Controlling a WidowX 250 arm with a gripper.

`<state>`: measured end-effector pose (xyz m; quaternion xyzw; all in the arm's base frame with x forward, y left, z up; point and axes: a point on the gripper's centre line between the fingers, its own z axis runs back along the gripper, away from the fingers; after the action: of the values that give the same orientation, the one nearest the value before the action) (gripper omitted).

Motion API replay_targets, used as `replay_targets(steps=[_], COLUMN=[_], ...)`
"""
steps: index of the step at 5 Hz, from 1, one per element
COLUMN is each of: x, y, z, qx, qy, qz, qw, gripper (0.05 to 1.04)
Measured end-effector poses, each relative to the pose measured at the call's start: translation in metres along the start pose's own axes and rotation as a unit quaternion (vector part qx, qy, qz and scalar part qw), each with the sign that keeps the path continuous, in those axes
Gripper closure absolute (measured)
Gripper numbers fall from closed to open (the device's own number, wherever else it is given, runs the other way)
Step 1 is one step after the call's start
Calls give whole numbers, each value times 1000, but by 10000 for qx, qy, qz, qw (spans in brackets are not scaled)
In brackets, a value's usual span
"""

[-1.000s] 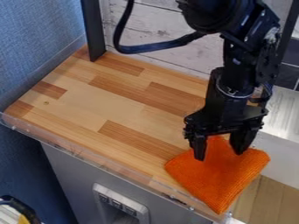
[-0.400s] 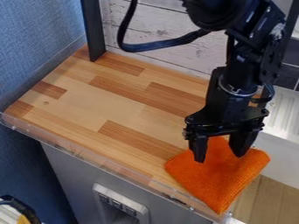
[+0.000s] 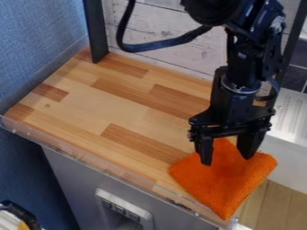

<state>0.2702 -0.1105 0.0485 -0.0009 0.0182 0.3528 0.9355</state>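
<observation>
Orange cloth, black claw over it, fingers spread

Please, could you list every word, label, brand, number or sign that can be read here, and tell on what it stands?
None can be read.
Dark squares on the gray cabinet front: any marking is too small.
Black arm: pale marks, too small.
Orange cloth: no print seen.

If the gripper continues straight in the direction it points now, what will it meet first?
The gripper points down at the orange cloth, so that would likely be met first. How much gap remains between them is unclear from this angle.
</observation>
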Motion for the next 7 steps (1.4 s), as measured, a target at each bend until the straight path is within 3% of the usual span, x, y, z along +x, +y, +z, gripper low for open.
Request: replay_targets(steps=[2, 5, 7], x=[-6, -10, -14], y=[7, 16, 16], z=[-12, -3, -9], qx=[-62, -279, -261], qy=[108, -191, -363], qz=[-50, -117, -188], qw=[9999, 9994, 9988], gripper=[84, 84, 87])
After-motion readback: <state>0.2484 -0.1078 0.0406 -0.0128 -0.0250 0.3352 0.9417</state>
